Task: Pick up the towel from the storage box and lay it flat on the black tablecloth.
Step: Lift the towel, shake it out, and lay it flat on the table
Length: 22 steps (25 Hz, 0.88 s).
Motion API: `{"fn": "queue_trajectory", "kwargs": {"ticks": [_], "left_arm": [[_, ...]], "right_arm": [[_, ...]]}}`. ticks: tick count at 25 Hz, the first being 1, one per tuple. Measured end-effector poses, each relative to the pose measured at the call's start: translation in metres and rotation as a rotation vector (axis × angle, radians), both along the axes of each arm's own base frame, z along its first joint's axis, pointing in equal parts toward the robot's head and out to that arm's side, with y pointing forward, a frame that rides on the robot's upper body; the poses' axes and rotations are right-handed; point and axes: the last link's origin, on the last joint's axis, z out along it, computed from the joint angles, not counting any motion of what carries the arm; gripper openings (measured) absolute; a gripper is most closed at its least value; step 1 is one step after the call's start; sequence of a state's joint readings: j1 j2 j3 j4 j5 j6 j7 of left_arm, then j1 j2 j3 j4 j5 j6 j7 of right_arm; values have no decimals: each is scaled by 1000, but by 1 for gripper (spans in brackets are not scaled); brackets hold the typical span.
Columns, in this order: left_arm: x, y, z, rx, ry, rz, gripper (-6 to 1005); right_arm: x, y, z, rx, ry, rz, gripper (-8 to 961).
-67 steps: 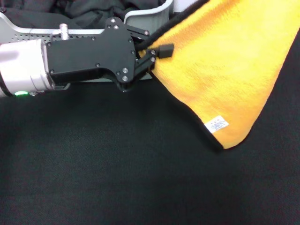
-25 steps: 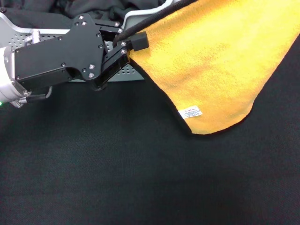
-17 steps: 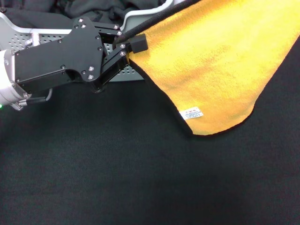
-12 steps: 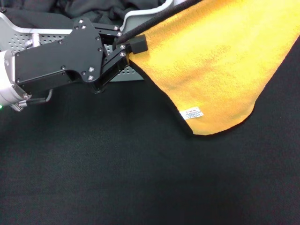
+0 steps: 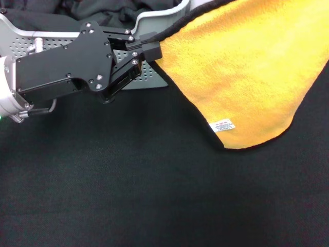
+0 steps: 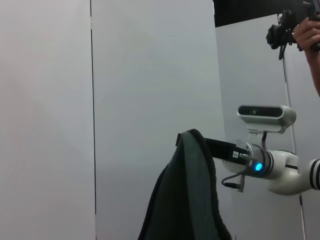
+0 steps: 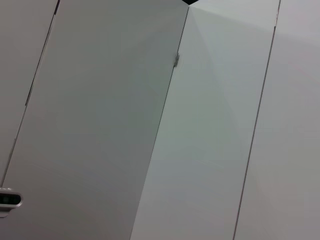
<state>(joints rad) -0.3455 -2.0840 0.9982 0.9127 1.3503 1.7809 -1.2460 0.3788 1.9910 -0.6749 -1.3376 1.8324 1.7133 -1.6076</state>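
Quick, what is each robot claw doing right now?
Left gripper: shut on the towel edge.
Right gripper: far off in the left wrist view, against the towel; state cannot be told.

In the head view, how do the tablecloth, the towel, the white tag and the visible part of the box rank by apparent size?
1. Tablecloth
2. Towel, though hanging nearer the camera
3. Box, mostly hidden
4. White tag

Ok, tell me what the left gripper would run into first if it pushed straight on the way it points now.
The left gripper points toward the robot's right and is already shut on the black-edged corner of the fluffy yellow-orange towel. Straight on, it would probably only push into that hanging cloth; what lies behind it is hidden.
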Motion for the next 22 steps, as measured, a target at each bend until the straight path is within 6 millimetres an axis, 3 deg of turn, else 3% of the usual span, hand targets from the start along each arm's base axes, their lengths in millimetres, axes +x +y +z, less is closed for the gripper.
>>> {"fn": "queue_trajectory", "kwargs": {"ticks": [16,22], "left_arm": [[4,2,1,-8,-19,0,29],[7,3,18,-5,-80,4,21]], "right_arm": [[3,1,-5,-25,15,-13,83],[7,-1,-14,-114,49,-28,86]]}}
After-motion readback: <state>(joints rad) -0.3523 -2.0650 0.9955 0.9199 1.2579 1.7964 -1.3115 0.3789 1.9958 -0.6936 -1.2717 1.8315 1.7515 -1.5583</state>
